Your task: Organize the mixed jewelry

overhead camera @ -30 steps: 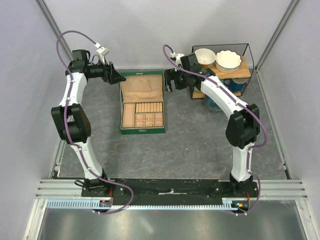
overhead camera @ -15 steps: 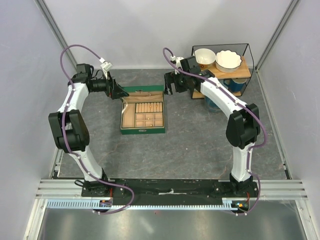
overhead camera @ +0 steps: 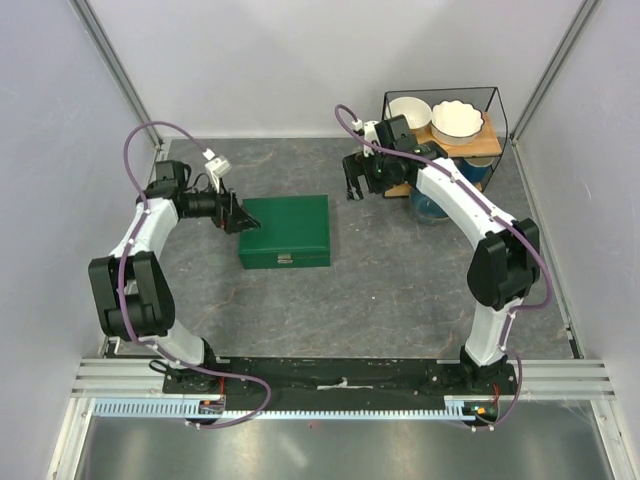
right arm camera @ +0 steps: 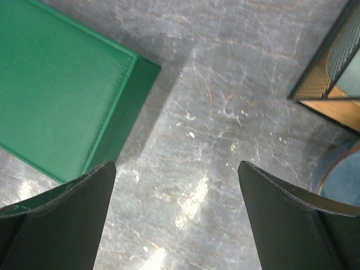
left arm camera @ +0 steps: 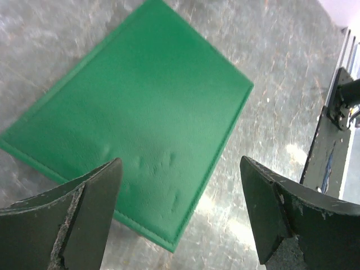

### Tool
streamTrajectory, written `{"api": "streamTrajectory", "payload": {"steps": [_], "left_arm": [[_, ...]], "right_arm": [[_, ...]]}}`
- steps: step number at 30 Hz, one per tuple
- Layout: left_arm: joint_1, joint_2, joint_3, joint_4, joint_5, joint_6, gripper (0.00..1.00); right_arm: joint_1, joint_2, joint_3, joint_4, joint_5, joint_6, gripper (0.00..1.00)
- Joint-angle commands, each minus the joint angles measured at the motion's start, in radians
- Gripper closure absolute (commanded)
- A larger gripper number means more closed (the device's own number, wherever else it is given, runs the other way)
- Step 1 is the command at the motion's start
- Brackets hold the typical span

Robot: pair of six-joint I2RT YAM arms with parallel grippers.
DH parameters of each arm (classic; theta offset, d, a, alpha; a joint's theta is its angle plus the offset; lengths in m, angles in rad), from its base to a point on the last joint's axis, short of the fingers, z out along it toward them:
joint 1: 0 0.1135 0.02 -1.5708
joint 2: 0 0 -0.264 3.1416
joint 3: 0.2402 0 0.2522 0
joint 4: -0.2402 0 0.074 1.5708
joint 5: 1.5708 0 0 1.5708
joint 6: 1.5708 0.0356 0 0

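The green box [overhead camera: 285, 230] lies flat with its lid down in the middle of the table. The mixed jewelry is out of view. My left gripper [overhead camera: 243, 217] hovers at the box's near left corner, open with nothing between its fingers. In the left wrist view the green lid [left arm camera: 135, 107] fills the upper left, and the left gripper [left arm camera: 180, 163] spans the lid's corner. My right gripper [overhead camera: 352, 190] hangs open over bare table, beyond the box's far right corner. The right wrist view shows the box [right arm camera: 50, 84] at the upper left of the open right gripper [right arm camera: 176, 164].
A black wire rack [overhead camera: 445, 140] at the back right holds two white bowls [overhead camera: 457, 120] on a wooden shelf. A blue round object [overhead camera: 430, 208] sits below it, seen also as a blue object [right arm camera: 343, 180] by the rack's corner [right arm camera: 326, 84]. Grey walls close three sides.
The box's lid has gone from standing open to shut. My left gripper swung down and nearer along with it. My right gripper drew slightly right and nearer.
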Motion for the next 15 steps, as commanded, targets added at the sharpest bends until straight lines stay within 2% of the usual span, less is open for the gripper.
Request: {"api": "streamTrajectory", "payload": {"steps": [1, 7, 10, 11, 15], "left_arm": [[-0.001, -0.095, -0.103, 0.065, -0.038, 0.045, 0.09], [-0.011, -0.184, -0.192, 0.083, -0.054, 0.019, 0.09], [-0.056, -0.246, -0.257, 0.174, -0.171, -0.055, 0.09], [-0.093, -0.268, -0.281, 0.251, -0.267, -0.069, 0.09], [-0.243, -0.352, -0.382, 0.382, -0.559, -0.113, 0.09]], "right_arm": [[-0.017, -0.072, -0.056, -0.034, 0.021, -0.044, 0.02], [-0.018, -0.093, -0.108, -0.026, -0.057, -0.071, 0.02], [-0.018, -0.101, -0.138, -0.016, -0.083, -0.074, 0.02], [-0.018, -0.101, -0.143, -0.016, -0.086, -0.077, 0.02], [-0.018, -0.107, -0.172, -0.006, -0.092, -0.083, 0.02]]}}
